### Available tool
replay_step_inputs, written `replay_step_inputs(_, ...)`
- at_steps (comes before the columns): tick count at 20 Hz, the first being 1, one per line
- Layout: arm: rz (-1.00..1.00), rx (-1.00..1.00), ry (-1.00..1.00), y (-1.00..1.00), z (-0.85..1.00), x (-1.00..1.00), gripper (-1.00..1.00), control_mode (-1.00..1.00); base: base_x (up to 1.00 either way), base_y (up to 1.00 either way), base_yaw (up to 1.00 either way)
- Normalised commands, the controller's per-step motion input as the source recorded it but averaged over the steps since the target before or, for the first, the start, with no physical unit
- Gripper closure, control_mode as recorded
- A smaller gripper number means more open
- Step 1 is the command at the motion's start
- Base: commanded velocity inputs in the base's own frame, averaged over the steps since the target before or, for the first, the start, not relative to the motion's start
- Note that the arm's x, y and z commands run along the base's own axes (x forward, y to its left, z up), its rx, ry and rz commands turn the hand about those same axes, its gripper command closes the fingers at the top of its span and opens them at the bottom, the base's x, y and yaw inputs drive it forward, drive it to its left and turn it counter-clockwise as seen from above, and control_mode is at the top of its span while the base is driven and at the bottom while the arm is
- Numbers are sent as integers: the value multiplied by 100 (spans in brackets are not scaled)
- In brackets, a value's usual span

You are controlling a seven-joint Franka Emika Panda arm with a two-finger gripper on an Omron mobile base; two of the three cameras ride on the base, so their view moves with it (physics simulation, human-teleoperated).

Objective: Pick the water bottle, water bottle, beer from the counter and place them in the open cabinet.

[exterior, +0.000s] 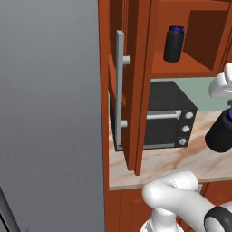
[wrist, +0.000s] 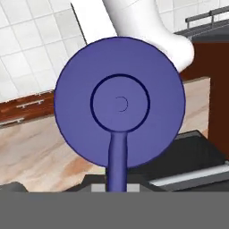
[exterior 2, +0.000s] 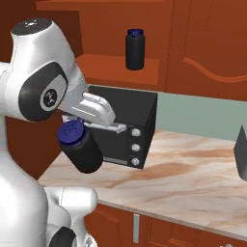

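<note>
Right base view shows your end effector (exterior 2: 91,126) clamped on 1 water bottle (exterior 2: 83,148), tilted at left-centre above the table (exterior 2: 183,178). It looks stiff, smooth, probably slippery; you should grip its lid-end firmly.

You see a black water bottle (exterior 2: 83,148) with a dark blue lid (wrist: 120,103), a beige-pink brown-veined table (exterior 2: 188,176), a red-brown cabinet (exterior: 136,81).

no readable text, no labels, no brands, no numbers, no signs
</note>
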Motion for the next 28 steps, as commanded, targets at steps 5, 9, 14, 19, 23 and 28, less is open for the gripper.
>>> replay_step_inputs(5, -25, 73, 4, -51, 0, 0, 100, -100, 0, 0, 0)
replay_step_inputs(9, -41, 72, -8, -19, 0, 0, 100, -100, 0, 0, 0)
replay_step_inputs(14, -62, 63, -13, 0, 0, -5, 100, -100, 0, 0, 0)
replay_step_inputs(19, -77, 54, -8, 0, 0, -9, 100, -100, 0, 0, 0)
replay_step_inputs(23, -83, 44, -1, 0, 0, -3, 100, -100, 0, 0, 0)
replay_step_inputs(28, -84, 34, 9, 2, 0, 0, 100, -100, 0, 0, 0)
